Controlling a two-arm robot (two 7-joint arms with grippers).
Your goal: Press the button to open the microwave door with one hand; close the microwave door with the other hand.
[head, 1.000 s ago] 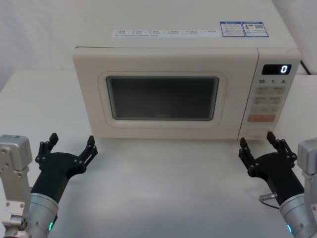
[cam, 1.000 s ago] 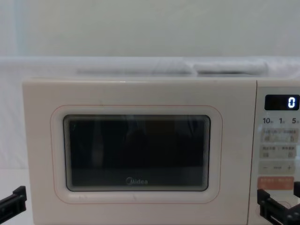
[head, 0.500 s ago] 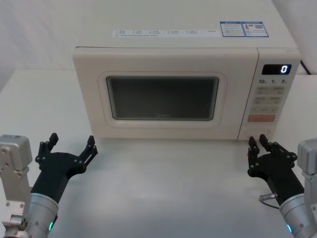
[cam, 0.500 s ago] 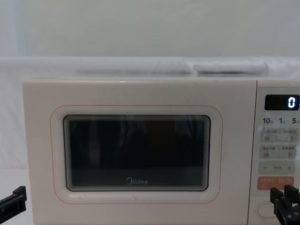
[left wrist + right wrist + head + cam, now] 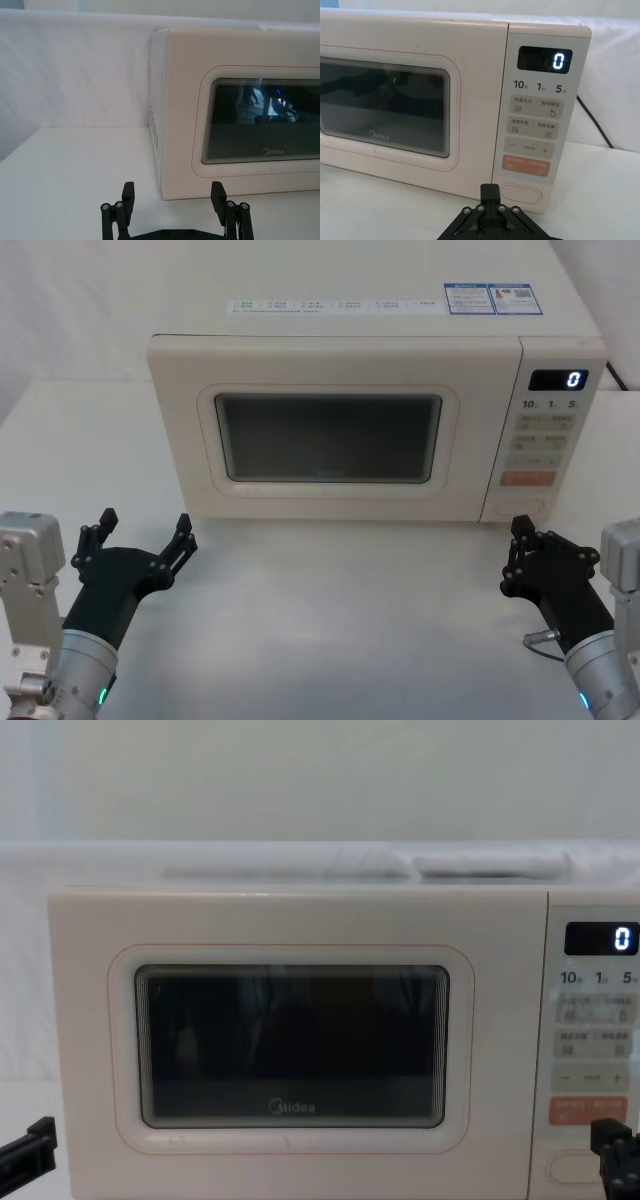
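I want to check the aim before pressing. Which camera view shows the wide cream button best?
The right wrist view shows the button best: whole, outlined, just beyond the shut jaws of the right gripper. In the head view it is small and faint under the orange key. In the chest view the gripper partly hides it at the lower right edge.

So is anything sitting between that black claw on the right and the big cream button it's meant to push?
Nothing visible: the shut right gripper sits just before the wide cream pill-shaped button, with bare white table between.
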